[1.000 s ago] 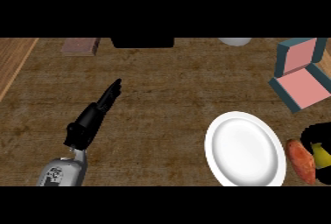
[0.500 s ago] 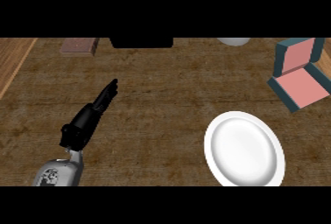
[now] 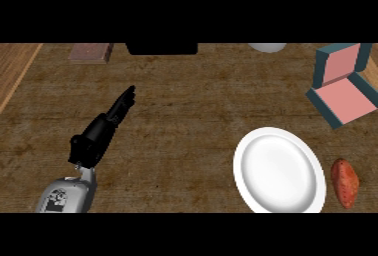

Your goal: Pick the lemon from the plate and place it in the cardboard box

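Bench, head view: one hand, plate, open box, sundry items.
Left hand point(image 3: 100, 135) over the bench's point(image 3: 192, 110) left half, fingers straight and together, holding nothing. White plate point(image 3: 279, 170) at the near right. Lemon cannot be made out on it or elsewhere. Orange-red sweet potato point(image 3: 345, 182) on the bench just right of the plate, apart from it. Box point(image 3: 343, 95), teal outside and pink inside, lid raised, at the far right corner. Brown block point(image 3: 91, 52), black object point(image 3: 161, 48) and pale round thing point(image 3: 267, 47) along the far edge.

Box point(image 3: 343, 85): right edge is cutting off its far side. Black object point(image 3: 161, 48), pale round item point(image 3: 267, 47), brown block point(image 3: 91, 52): all running off the top edge, each too partial to identify. Left forearm point(image 3: 66, 196): running off below.
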`<state>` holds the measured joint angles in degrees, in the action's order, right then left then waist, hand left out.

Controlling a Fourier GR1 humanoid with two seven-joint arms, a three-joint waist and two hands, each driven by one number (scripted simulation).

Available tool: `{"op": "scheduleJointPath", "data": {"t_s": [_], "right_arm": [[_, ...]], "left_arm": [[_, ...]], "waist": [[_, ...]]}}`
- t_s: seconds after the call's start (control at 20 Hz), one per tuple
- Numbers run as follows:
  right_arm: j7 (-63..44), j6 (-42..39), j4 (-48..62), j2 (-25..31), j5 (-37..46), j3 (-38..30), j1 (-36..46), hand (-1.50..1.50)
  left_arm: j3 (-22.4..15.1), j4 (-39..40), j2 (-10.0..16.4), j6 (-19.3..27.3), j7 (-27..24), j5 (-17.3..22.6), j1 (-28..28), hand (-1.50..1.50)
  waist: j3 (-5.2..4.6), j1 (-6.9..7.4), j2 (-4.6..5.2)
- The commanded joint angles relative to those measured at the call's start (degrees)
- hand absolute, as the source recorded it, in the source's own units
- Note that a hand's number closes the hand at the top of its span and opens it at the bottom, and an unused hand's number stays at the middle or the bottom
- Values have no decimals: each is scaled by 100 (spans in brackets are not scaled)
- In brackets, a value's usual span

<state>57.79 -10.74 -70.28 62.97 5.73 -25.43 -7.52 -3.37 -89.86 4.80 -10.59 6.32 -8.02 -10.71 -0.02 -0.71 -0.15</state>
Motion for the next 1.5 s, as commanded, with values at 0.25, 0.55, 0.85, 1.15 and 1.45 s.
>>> {"op": "scheduleJointPath", "data": {"t_s": [0.25, 0.55, 0.85, 1.15, 1.45], "right_arm": [[-560, -860, 745, 415, -302, 148, 1154, 150], [-1030, -1016, 1158, 336, -126, 667, 2190, 150], [-1438, -1080, 1932, 73, 190, 1197, 3550, 150], [-1436, -460, 2856, -296, 1035, 1569, 4628, 150], [-1456, 383, 3453, -932, 1935, 2075, 5186, 150]], "left_arm": [[-202, -173, -185, 63, 198, -137, -76, 0], [-199, 304, -217, 31, -258, -213, -126, 0], [-161, 191, -152, -129, -106, -107, -110, 0], [-214, 11, -260, -23, -9, -173, -100, 0], [-274, -170, -251, -135, 112, -130, -58, 0]], "waist": [[4, 154, 27], [2, 159, 36], [3, 230, 50], [6, 264, 60], [9, 318, 77]]}}
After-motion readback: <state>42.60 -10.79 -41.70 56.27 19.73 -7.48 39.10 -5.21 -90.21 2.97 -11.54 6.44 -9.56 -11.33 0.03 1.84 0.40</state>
